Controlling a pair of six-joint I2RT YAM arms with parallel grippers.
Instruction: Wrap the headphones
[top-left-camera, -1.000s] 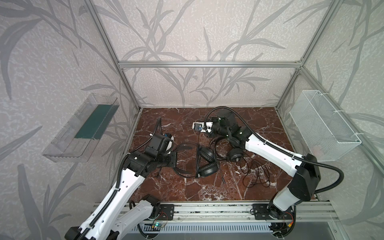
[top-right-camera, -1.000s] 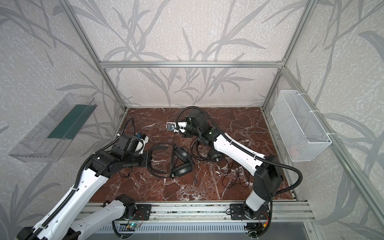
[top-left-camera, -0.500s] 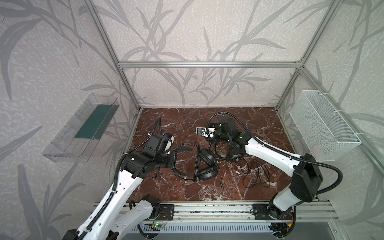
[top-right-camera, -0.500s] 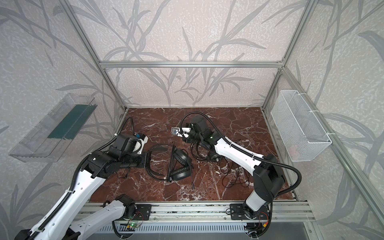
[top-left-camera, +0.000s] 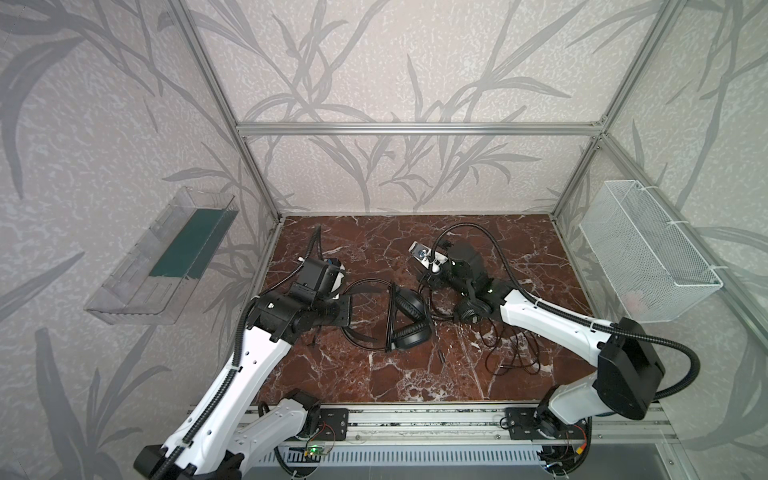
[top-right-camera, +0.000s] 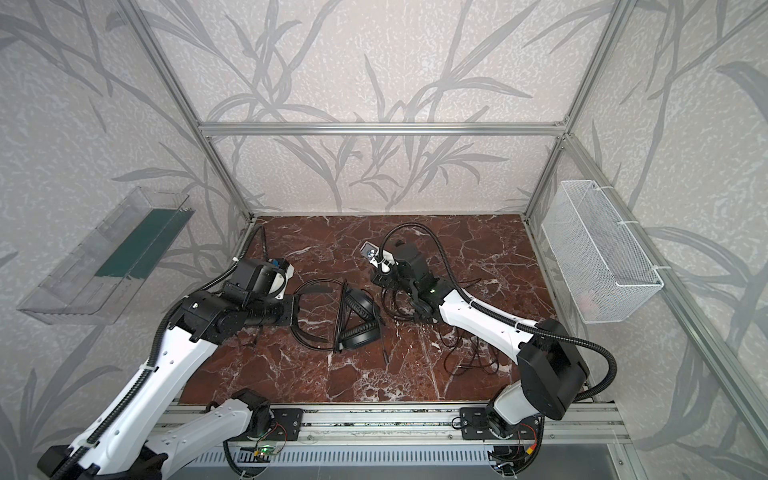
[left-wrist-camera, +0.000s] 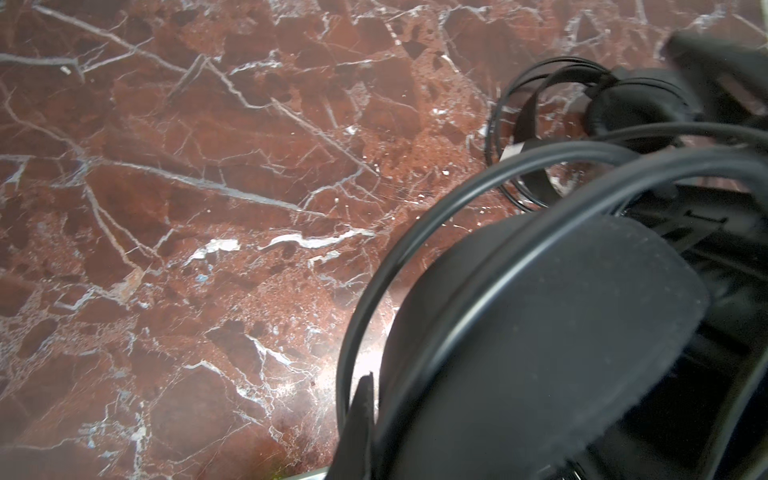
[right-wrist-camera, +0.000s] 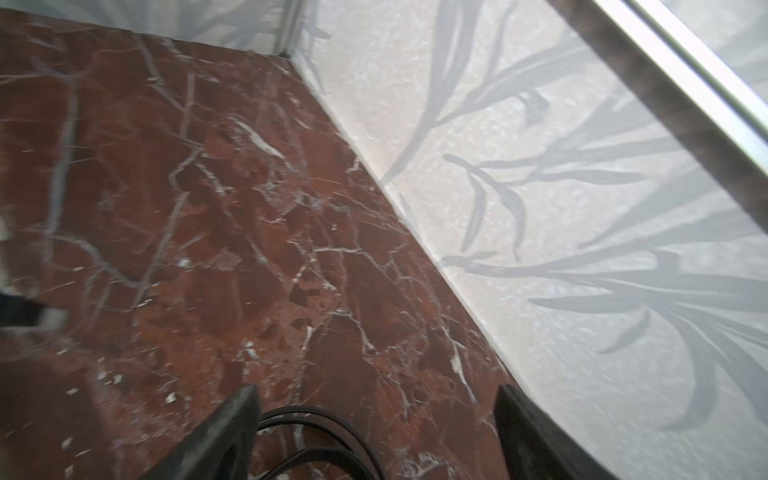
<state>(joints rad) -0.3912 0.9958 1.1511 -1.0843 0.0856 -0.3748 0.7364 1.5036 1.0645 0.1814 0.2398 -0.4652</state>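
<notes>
Headphones (top-left-camera: 409, 320) between both hands

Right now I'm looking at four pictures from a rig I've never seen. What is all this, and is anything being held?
Two white robot arms with pincer grippers work over a marble table. The two wide pictures come from one overhead camera pair, and the two close-ups come from a camera on each wrist. Two black headsets lie there: the left headset and the right headset, with a loose cable sprawled nearby. The left gripper is shut on the left headset's headband. The right gripper is open and holds nothing.
</notes>
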